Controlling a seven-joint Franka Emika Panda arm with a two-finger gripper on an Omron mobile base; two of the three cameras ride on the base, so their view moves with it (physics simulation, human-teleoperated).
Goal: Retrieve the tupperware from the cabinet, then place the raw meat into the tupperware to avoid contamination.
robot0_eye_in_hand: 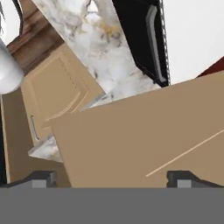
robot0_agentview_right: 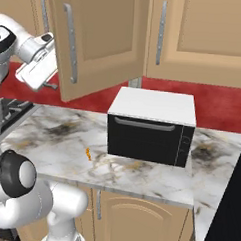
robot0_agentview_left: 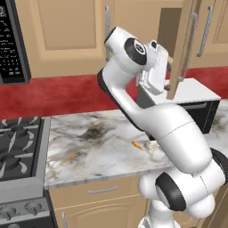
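The cabinet point(robot0_agentview_right: 197, 36) hangs above the counter with its right door point(robot0_agentview_right: 104, 41) swung open. In the left base view that door point(robot0_agentview_left: 186, 40) stands edge-on beside the dark opening. My gripper point(robot0_agentview_left: 168, 77) is open and empty, raised close to the door's lower edge, on its handle side point(robot0_agentview_right: 52, 76). In the hand view the fingertips point(robot0_eye_in_hand: 43, 178) stand wide apart under the tan door panel point(robot0_eye_in_hand: 144, 135). The raw meat point(robot0_agentview_left: 136, 145), a small orange sliver, lies on the marble counter point(robot0_agentview_right: 88, 153) left of the black appliance. The tupperware is out of view.
A black box appliance with a white top point(robot0_agentview_right: 152, 126) stands on the counter point(robot0_agentview_right: 46, 138) under the cabinet. A stove point(robot0_agentview_left: 18, 147) lies at the left, and a dark microwave panel point(robot0_agentview_left: 11, 40) is above it. Lower cabinets point(robot0_eye_in_hand: 52, 100) sit below.
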